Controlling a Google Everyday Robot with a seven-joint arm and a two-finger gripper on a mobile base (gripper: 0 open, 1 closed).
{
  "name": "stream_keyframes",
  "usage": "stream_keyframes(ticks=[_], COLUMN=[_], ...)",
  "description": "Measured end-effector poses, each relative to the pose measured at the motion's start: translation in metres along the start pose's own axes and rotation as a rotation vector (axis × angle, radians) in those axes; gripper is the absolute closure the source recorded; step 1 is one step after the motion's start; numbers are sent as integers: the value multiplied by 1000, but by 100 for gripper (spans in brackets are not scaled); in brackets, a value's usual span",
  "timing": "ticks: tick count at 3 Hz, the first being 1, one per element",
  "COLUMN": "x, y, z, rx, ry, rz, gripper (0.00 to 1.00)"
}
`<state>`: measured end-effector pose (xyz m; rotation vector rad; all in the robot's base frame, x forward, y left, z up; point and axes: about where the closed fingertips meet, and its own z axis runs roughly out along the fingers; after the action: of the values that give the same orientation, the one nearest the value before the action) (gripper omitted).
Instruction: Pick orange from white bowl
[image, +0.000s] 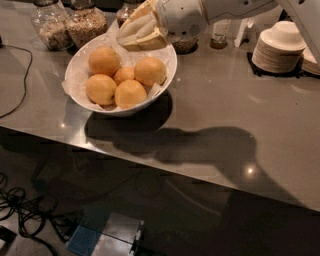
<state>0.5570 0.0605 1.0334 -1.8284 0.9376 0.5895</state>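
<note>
The white bowl (167, 60), lined with crumpled white paper, stands on the grey counter at the upper left. It holds four large oranges and a smaller one (124, 75) in the middle. The large ones lie at the far left (104, 61), far right (150, 71), near left (101, 89) and near right (130, 93). My gripper (121, 39) hovers over the bowl's far rim, pointing left, above the oranges and touching none. Its pale yellow fingers (145, 40) stand apart and hold nothing.
Glass jars of dry food (87, 25) stand behind the bowl. A stack of small white dishes (277, 47) sits at the far right. A black cable (22, 80) runs across the counter's left end. The counter's front edge runs diagonally below the bowl; cables lie on the floor.
</note>
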Motion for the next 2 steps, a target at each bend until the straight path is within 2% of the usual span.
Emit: stream_keyframes(ticks=[1,2], x=[0,28], y=[-9,-20], z=[8,9], rx=[-78,-112], ry=[141,299], rz=[46,126], gripper=[73,50])
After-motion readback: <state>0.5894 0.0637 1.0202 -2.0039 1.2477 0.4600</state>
